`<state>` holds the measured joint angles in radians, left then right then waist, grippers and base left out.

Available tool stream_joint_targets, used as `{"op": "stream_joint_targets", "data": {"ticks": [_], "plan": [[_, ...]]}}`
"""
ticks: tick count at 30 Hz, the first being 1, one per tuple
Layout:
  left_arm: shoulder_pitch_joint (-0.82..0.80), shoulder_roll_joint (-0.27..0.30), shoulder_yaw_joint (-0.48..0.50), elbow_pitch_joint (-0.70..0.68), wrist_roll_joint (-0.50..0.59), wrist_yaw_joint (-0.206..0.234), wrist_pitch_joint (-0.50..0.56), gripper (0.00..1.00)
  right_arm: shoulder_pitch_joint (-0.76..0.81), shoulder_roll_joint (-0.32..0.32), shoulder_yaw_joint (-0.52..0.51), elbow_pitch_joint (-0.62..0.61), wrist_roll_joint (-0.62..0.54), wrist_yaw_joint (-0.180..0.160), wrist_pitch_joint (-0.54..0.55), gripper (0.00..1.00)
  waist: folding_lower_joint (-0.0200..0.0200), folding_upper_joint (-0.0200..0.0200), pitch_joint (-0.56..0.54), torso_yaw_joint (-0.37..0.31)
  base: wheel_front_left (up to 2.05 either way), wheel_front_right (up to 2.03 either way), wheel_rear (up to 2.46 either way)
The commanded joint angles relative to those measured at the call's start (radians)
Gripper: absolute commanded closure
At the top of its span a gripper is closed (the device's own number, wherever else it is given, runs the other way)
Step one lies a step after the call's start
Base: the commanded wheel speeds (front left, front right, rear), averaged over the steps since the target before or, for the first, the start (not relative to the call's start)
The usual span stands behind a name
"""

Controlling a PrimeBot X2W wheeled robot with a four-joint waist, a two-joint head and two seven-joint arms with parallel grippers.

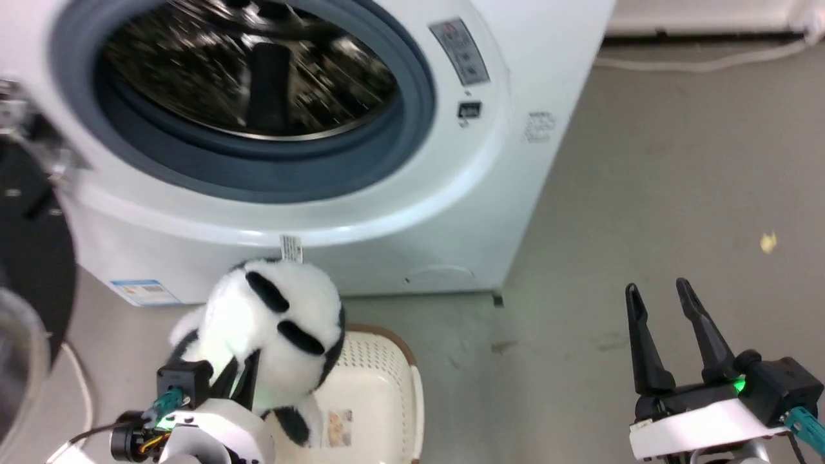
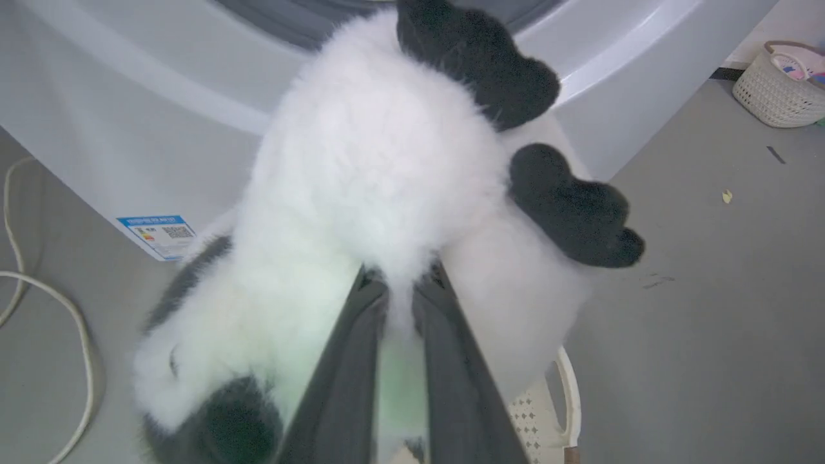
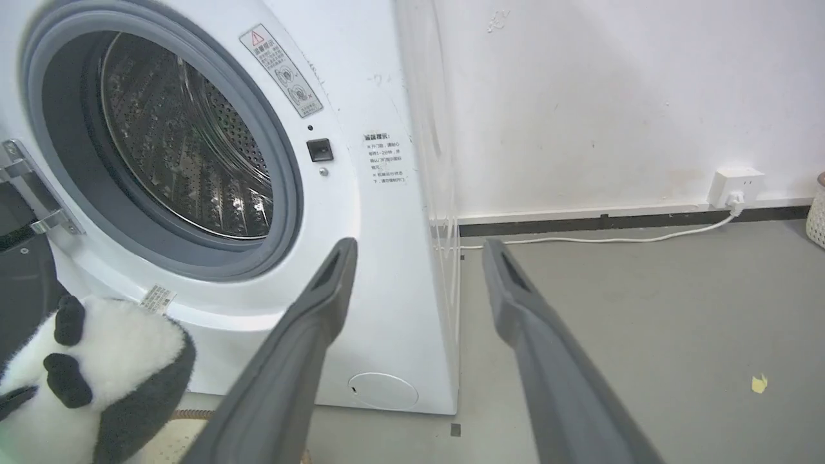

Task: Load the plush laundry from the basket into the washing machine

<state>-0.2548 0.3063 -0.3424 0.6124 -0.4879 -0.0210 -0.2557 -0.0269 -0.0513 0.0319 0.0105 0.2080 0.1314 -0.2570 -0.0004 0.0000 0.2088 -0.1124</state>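
Head view: left jaws are pinching the plush panda [image 1: 261, 322] above the basket [image 1: 387, 377] for loading the washing machine [image 1: 451, 193]; right jaws gaping, empty.

The fluffy white stuffed panda toy [image 1: 271, 316], black at its limbs and ears, hangs pinched in the left claw [image 2: 403, 287], above the cream perforated plastic basket [image 1: 387, 380] just below the claw. Ahead of the claw stands the large white front-loading washing machine [image 1: 451, 212], its door open and steel drum exposed.
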Motion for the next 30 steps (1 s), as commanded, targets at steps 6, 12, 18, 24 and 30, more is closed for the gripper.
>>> {"op": "stream_joint_targets", "data": {"ticks": [6, 12, 18, 24, 30], "plan": [[0.083, -0.008, 0.143, -0.377, 0.146, 0.018, -0.006, 1.0, 0.016, 0.001, 0.014, -0.011, 0.01, -0.001, -0.005, 0.0, 0.0004, 0.0, -0.022, 0.014, 0.0, 0.0, 0.0], [0.016, 0.041, 0.213, -0.529, 0.199, 0.01, -0.006, 1.0, -0.018, 0.001, 0.041, -0.023, 0.009, -0.001, -0.005, 0.0, 0.0004, 0.0, 0.055, -0.042, 0.0, 0.0, 0.0], [-0.176, 0.13, 0.247, -0.55, 0.199, -0.023, 0.066, 1.0, -0.064, 0.001, 0.061, -0.039, 0.024, -0.001, -0.005, 0.0, 0.0004, 0.0, 0.183, -0.108, 0.0, 0.0, 0.0], [-0.452, 0.222, 0.265, -0.464, 0.191, -0.058, 0.181, 1.0, -0.121, 0.001, 0.08, -0.084, 0.068, -0.001, -0.005, 0.0, 0.0004, 0.0, 0.325, -0.178, 0.0, 0.0, 0.0], [-0.725, 0.305, 0.234, -0.277, 0.219, -0.084, 0.272, 1.0, -0.163, 0.001, 0.102, -0.098, 0.11, -0.001, -0.005, 0.0, 0.0004, 0.0, 0.432, -0.232, 0.0, 0.0, 0.0]]}}
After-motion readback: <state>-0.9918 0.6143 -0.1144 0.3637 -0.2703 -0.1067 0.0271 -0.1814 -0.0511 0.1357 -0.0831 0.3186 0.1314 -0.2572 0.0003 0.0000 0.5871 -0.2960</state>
